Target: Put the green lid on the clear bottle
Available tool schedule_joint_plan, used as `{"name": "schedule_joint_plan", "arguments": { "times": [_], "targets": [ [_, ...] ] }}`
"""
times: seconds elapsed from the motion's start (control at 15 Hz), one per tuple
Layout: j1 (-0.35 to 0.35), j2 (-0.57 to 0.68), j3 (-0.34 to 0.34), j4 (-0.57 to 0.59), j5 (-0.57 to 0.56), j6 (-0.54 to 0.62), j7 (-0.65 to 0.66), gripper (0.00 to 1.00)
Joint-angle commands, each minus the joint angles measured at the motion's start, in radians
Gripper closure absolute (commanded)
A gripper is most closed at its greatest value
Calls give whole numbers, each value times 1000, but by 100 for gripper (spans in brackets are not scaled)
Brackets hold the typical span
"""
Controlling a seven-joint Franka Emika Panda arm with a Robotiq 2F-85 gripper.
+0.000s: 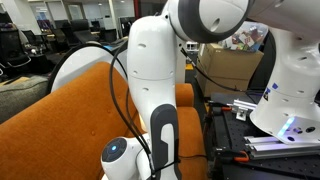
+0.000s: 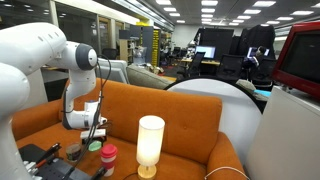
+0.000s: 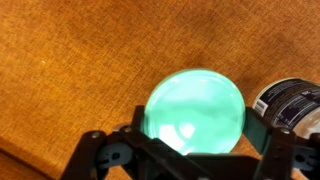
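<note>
Green lid (image 3: 195, 110) update, biggest stuff first. The orange couch (image 2: 190, 110) is my whole work surface, so everything is standing on soft cushion.

Next down is the clear bottle (image 2: 150, 143). It's upright on the seat, at roughly 4 o'clock from me in an exterior view, and well apart from where I am.

Then there's a dark container with a white label (image 3: 290, 100), at 3 o'clock from the lid in the wrist view and just beside my finger on that side. A small red-capped pot (image 2: 108, 152) sits near me at about 5 o'clock.

Smallest is the green lid itself. It's lying flat in the middle of my gripper (image 3: 195, 130), with the jaws spread about a lid's width and what looks like one finger against each side of the rim. I read that as a grip, though I can't actually see the contact.

My plan for doing this bit right:
- Lift straight up so I don't clip the dark container.
- Swing towards 4 o'clock with the lid held flat.
- Stop dead centre over the bottle mouth and come down slowly.
- Only let go once the lid is seated.

That bottle looks tall and light on a squishy seat, so I'd guess any sideways nudge tips it.
</note>
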Motion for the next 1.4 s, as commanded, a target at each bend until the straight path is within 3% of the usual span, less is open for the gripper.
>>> {"name": "schedule_joint_plan", "arguments": {
  "times": [0.0,0.8,1.33],
  "targets": [
    [41,-66,-35,-81,15,23,25,31],
    [110,-183,-2,-224,-8,52,-7,31],
    [151,-146,24,-167,-29,34,-77,31]
  ]
}}
